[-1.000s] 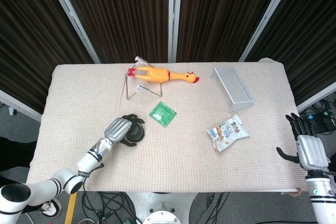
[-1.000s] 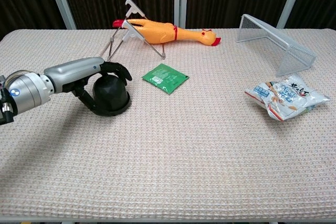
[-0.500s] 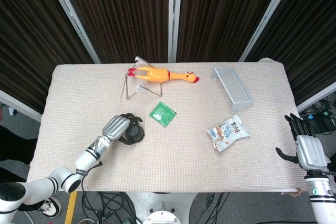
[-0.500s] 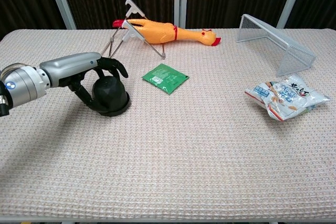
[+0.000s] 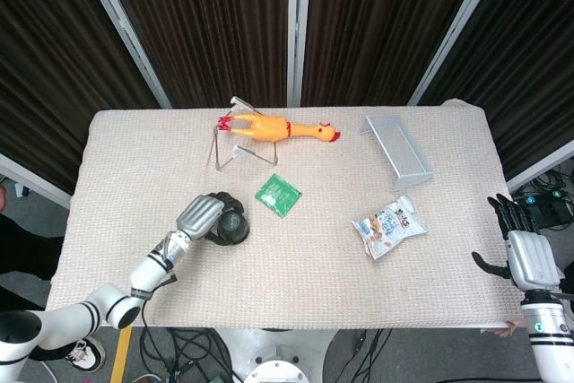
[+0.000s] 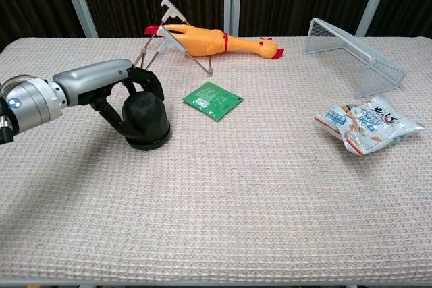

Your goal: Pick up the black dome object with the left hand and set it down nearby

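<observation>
The black dome stands on the woven table cover at the left front. My left hand reaches in from the left and is at its left side, with dark fingers curled down around its sides, gripping it. The dome's base looks level with the cloth; I cannot tell whether it is lifted. The hand hides the dome's left side in the head view. My right hand hangs off the table's right edge, fingers apart and holding nothing; the chest view does not show it.
A green packet lies just right of the dome. Behind it, a yellow rubber chicken rests on a wire stand. A snack bag and a tipped mesh tray are at the right.
The left hand has risen slightly. The right hand has not moved.
</observation>
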Robot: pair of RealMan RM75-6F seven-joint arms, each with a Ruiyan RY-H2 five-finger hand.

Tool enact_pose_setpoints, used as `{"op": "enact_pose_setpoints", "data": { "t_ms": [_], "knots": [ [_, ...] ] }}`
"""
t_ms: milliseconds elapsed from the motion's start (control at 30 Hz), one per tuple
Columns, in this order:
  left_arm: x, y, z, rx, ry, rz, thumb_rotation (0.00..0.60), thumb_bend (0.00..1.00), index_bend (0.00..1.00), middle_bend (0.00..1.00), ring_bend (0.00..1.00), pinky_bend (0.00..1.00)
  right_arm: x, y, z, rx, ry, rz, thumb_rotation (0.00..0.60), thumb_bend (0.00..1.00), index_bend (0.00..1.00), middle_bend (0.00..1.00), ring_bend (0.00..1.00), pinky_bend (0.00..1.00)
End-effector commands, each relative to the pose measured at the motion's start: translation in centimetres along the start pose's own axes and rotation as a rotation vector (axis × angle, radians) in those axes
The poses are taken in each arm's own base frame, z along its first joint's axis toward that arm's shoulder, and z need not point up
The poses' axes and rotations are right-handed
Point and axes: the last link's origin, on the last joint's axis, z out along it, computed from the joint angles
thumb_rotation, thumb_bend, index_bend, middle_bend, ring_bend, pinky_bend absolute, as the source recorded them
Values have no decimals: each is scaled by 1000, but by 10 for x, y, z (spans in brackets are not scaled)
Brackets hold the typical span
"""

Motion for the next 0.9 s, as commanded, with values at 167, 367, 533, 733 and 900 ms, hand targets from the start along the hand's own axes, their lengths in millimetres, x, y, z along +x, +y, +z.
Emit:
{"op": "enact_pose_setpoints", "data": {
  "t_ms": [167,367,533,733,900],
  "knots": [
    [13,2,-1,-10,33,8,600,125,374,389,258,340,1,1,0,-2,2,1,600,130,0,0,0,0],
    [29,-7,-3,21,72,35,600,138,376,389,260,345,0,0,-1,3,0,3,600,130,0,0,0,0],
    [43,-27,-3,85,120,76,600,156,382,390,261,346,1,-2,0,12,7,3,600,130,0,0,0,0],
    [39,-51,-4,147,118,78,600,157,320,366,249,333,0,-3,-1,12,6,-1,600,131,0,0,0,0],
    [34,-64,-6,176,111,56,600,114,208,280,171,268,1,-4,0,12,6,-7,600,131,0,0,0,0]
  ]
}}
